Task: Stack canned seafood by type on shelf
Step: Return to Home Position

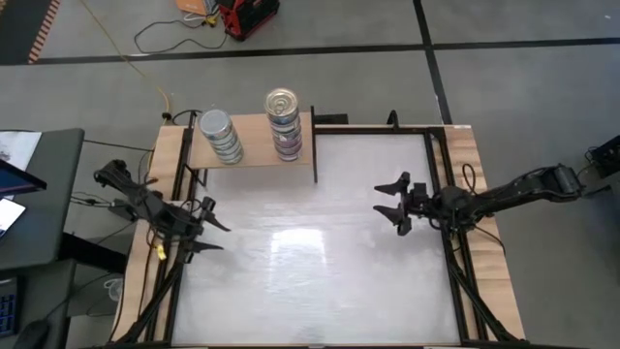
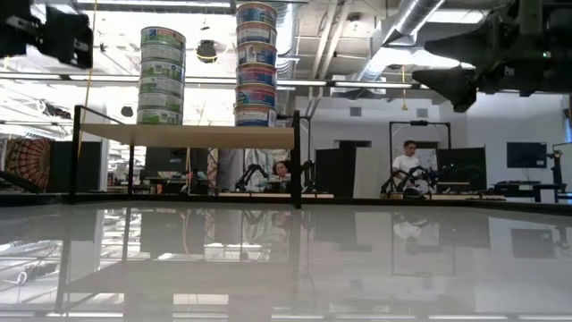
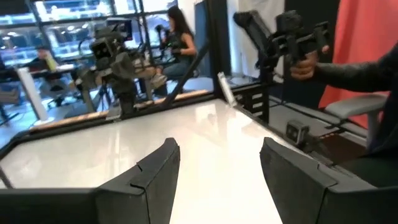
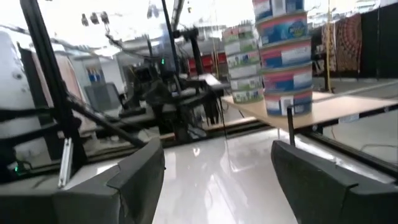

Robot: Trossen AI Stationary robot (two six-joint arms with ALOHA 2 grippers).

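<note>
- Tins all sit on the shelf (image 1: 254,153) at the far-left end of the table, in two columns: green-label stack (image 1: 221,136) and, just beside it toward the dark upright panel, blue-pink stack (image 1: 284,121). No loose tins show on the tabletop (image 1: 310,262).
- Right gripper (image 1: 380,201): over the right side of the table, well apart from the shelf, jaws spread wide, holding nothing. The right wrist view confirms it: nothing between the fingers (image 4: 140,171).
- Left gripper (image 1: 225,238): at the left table edge, below the shelf in the high view, jaws also open and empty; only bare table between the fingers (image 3: 155,171).
- Sorting looks done; what's left is parking both arms.
- Doing it well: pull each arm straight back toward its own base, and make no sweep toward the shelf.
- Both columns are tall and narrow, so any nudge to the board or its legs could topple them. Left arm is the closer one, so retract it away from the shelf legs.
- Blue-pink column's top is cropped in the right wrist view, so I can't say it's fully plumb; treat it as marginal and keep speeds low.
</note>
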